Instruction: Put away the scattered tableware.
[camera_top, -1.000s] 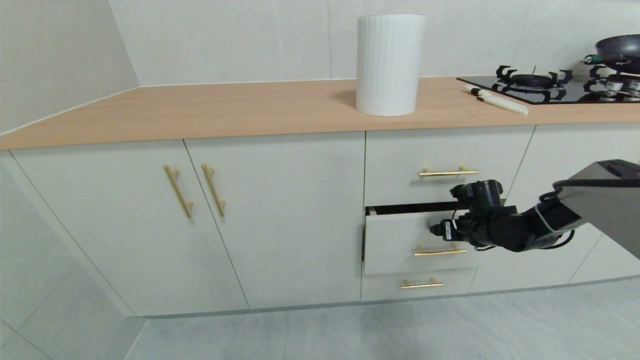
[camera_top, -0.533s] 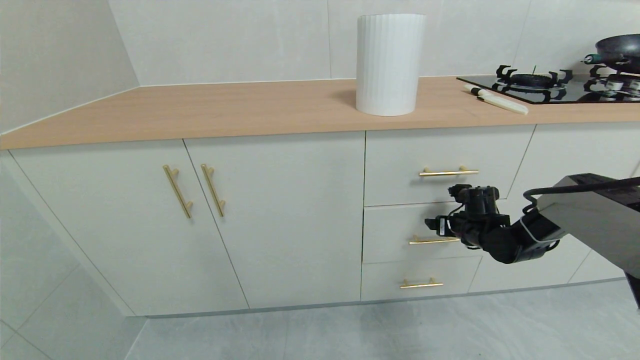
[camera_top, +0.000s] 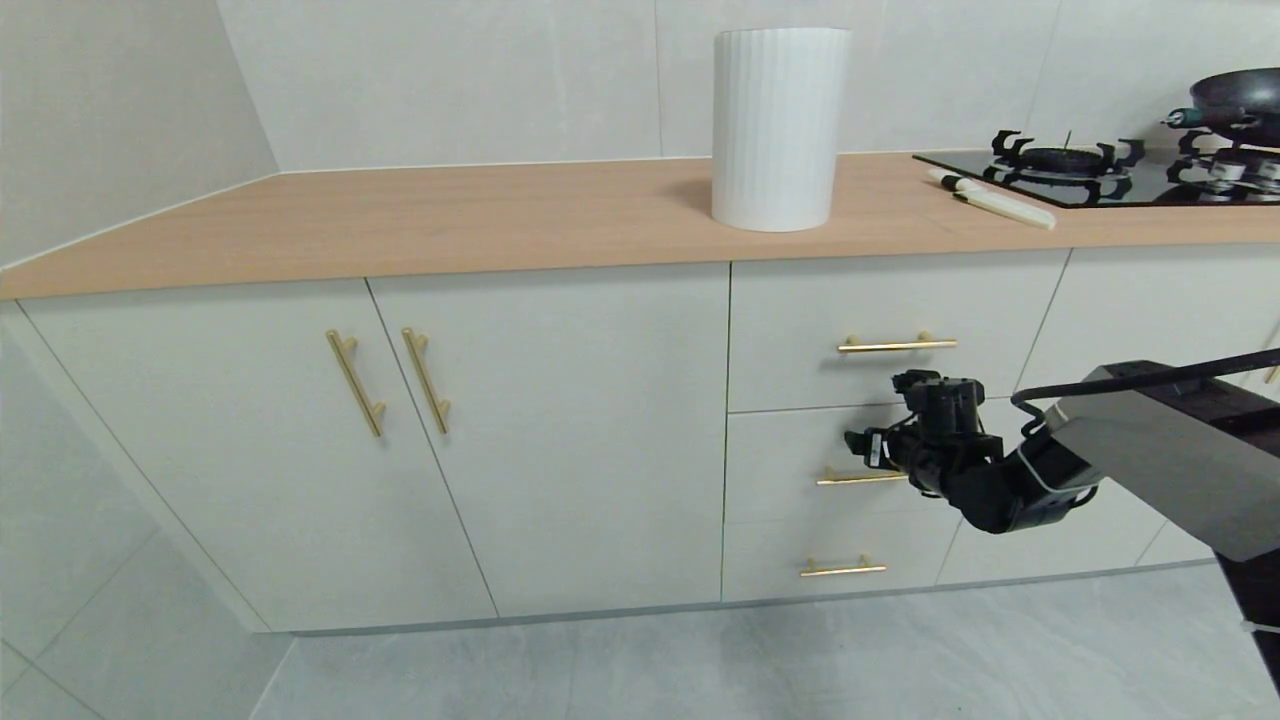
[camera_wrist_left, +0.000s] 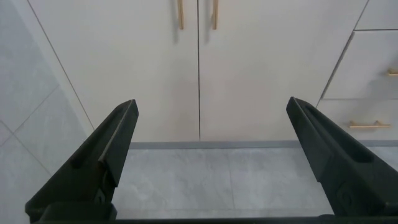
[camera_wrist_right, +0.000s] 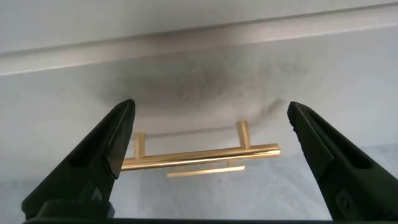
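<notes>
While the right gripper (camera_wrist_right: 210, 112) stands released, the middle drawer handle (camera_wrist_right: 200, 157) lies just ahead, its long axis horizontal, spanning the finger gap.

The right gripper (camera_top: 862, 448) was of black plastic, its fingers (camera_wrist_right: 93, 168) matt and smooth. Just ahead of it, the slim gold-coloured metal bar handle (camera_wrist_right: 199, 157) looked polished and glossy, and it was fixed to a pale grey drawer front (camera_top: 785, 450) with a smooth, matt finish. High above the gripper, the light brown wood-grain countertop (camera_top: 450, 215) looked matt, and the tall white ribbed cylinder (camera_top: 777, 130) standing on it had a dull, fluted surface. Up and to the gripper's right, the black glass hob (camera_top: 1110, 192) shone glossily. Below the gripper, the grey floor tiles (camera_top: 700, 660) had a faint sheen.
</notes>
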